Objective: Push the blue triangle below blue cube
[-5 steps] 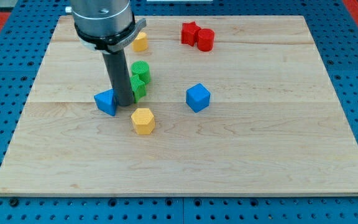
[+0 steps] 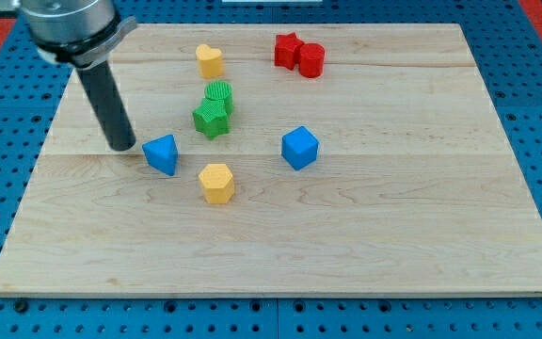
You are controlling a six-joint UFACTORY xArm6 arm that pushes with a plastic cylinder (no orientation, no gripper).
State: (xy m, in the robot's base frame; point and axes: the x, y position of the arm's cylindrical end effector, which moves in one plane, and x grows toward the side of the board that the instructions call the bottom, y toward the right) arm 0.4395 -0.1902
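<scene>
The blue triangle (image 2: 162,153) lies on the wooden board at centre left. The blue cube (image 2: 300,148) sits to its right, near the board's middle. My tip (image 2: 123,147) rests on the board just left of the blue triangle, a small gap apart from it. The dark rod rises from the tip toward the view's top left.
A yellow hexagonal block (image 2: 217,183) lies below and right of the triangle. Two green blocks (image 2: 214,110) sit above it, a yellow block (image 2: 210,61) further up. A red star (image 2: 287,50) and red cylinder (image 2: 310,59) are at the top.
My tip has moved from the triangle's right side, by the green blocks, to its left side. The green blocks have moved a little toward the view's top; the other blocks have not visibly moved.
</scene>
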